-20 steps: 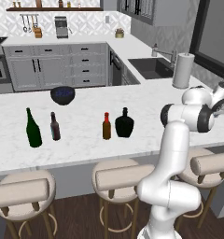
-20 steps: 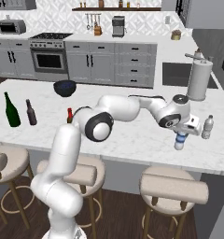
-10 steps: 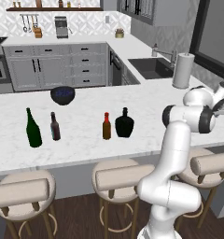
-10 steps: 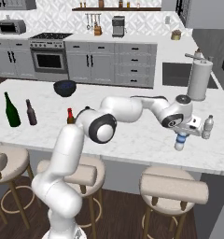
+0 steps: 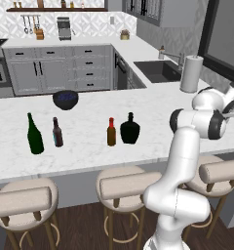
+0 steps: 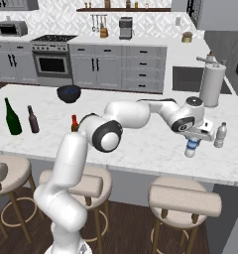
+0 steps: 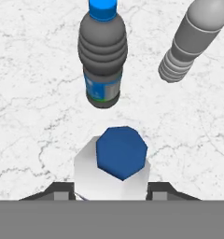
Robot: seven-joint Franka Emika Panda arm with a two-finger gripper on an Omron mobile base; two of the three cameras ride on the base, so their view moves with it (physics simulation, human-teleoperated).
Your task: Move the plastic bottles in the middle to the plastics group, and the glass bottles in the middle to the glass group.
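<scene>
Plastic count is sitting at three: the water bottle (image 7: 121, 161) between the gripper (image 7: 111, 189) fingers, plus the blue-capped bottle (image 7: 102, 56) and greyish bottle (image 7: 191, 39) just beyond, top of the hand view. Four glass bottles are standing mid-left: green bottle (image 5: 35, 134), brown bottle (image 5: 57, 133), amber bottle (image 5: 111, 132), black bottle (image 5: 130, 129). The hand's risen a little since a moment ago. The jaws are flanking the bottle; I can't tell if they're gripping. It's sitting near the counter (image 6: 141, 149) front edge, with open marble leftward.

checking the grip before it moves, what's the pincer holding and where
A water bottle, upright, clamped by the sides of its body below the cap, between the pincer's two fingertips.
</scene>
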